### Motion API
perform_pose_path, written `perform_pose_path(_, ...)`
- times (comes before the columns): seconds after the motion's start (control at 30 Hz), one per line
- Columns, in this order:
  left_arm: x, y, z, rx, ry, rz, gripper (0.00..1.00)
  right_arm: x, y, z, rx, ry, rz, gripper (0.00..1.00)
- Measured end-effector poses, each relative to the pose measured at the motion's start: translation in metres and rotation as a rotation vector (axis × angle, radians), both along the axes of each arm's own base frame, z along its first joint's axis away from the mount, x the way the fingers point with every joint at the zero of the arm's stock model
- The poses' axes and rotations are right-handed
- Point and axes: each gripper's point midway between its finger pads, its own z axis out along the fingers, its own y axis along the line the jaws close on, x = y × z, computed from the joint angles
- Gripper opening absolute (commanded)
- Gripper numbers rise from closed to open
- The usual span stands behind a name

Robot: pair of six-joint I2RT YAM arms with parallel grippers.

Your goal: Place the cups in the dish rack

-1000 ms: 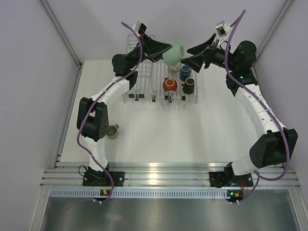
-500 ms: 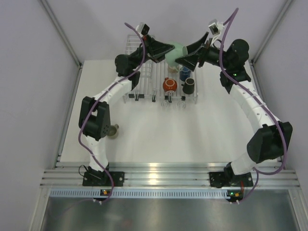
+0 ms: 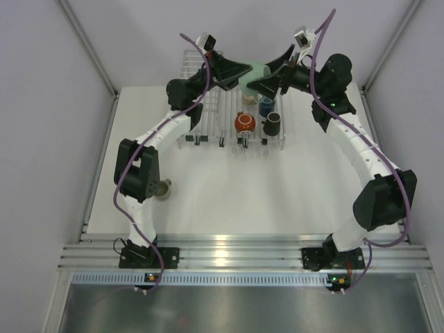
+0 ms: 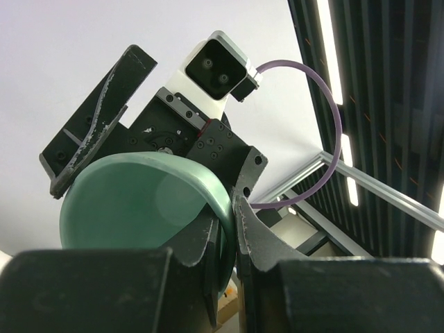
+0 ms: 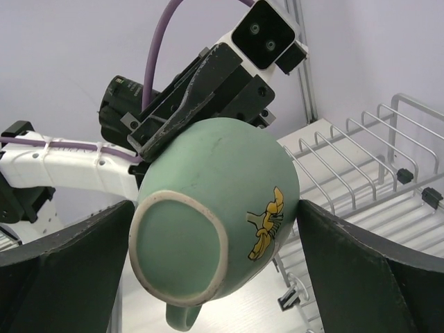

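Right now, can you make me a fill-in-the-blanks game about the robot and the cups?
The left gripper is shut on the rim of the ___ ceramic mug.
The right gripper stands ___ on either side of that mug.
The round orange-red mug sits in the silver wire ___.
Missing words: mint-green; open; dish rack.

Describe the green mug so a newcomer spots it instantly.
Start at the dish rack at the far end of the table. Above it the two arms meet, and the left gripper pinches the mint-green mug by its rim. Unlike the cups below, it hangs in the air and bears a yellow decal.
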Motion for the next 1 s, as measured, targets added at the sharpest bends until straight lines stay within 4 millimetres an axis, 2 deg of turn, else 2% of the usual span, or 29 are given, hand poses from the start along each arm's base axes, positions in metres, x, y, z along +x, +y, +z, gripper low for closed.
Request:
perform_pose_path(0.33, -0.008, -0.008, 0.0, -0.001, -0.001, -0.023, 0.0, -0.003, 0.01, -0.004, -0.004, 0.007, 0.026, 0.99)
perform_pose_path(0.4, -0.009, -0.01, 0.0, -0.001, -0.001, -0.027, 0.0, -0.003, 0.011, -0.004, -0.005, 0.009, 0.029, 0.95)
perform_pose_path(0.43, -0.009, -0.01, 0.0, -0.001, -0.001, -0.028, 0.0, -0.003, 0.011, -0.004, -0.005, 0.008, 0.03, 0.88)
perform_pose_path(0.47, -0.01, -0.011, 0.0, 0.0, -0.002, -0.03, 0.0, -0.003, 0.011, -0.004, -0.005, 0.006, 0.031, 0.69)
perform_pose_path(0.53, -0.01, -0.011, 0.0, 0.0, -0.004, -0.03, 0.0, -0.003, 0.011, -0.005, -0.005, 0.01, 0.031, 0.54)
perform_pose_path(0.6, -0.01, -0.011, 0.0, 0.002, -0.004, -0.031, 0.0, -0.003, 0.011, -0.005, -0.007, 0.007, 0.028, 0.16)
perform_pose_path(0.63, -0.01, -0.011, 0.0, 0.002, -0.005, -0.031, 0.0, -0.003, 0.011, -0.005, -0.008, 0.006, 0.028, 0.04)
perform_pose_path(0.67, -0.011, -0.011, 0.0, 0.002, -0.006, -0.031, 0.0, -0.003, 0.011, -0.006, -0.01, 0.006, 0.027, 0.0)
perform_pose_path(0.87, -0.011, -0.011, -0.002, 0.012, -0.013, -0.034, 0.02, -0.002, 0.011, -0.008, -0.022, 0.002, 0.016, 0.0)
perform_pose_path(0.93, -0.011, -0.011, -0.002, 0.014, -0.013, -0.035, 0.1, -0.002, 0.011, -0.009, -0.027, 0.003, 0.009, 0.0)
perform_pose_path(0.97, -0.011, -0.011, -0.002, 0.014, -0.014, -0.035, 0.2, -0.002, 0.011, -0.009, -0.03, 0.003, 0.006, 0.0)
perform_pose_path(1.0, -0.011, -0.01, -0.002, 0.015, -0.014, -0.034, 0.24, -0.002, 0.01, -0.009, -0.031, 0.004, 0.003, 0.0)
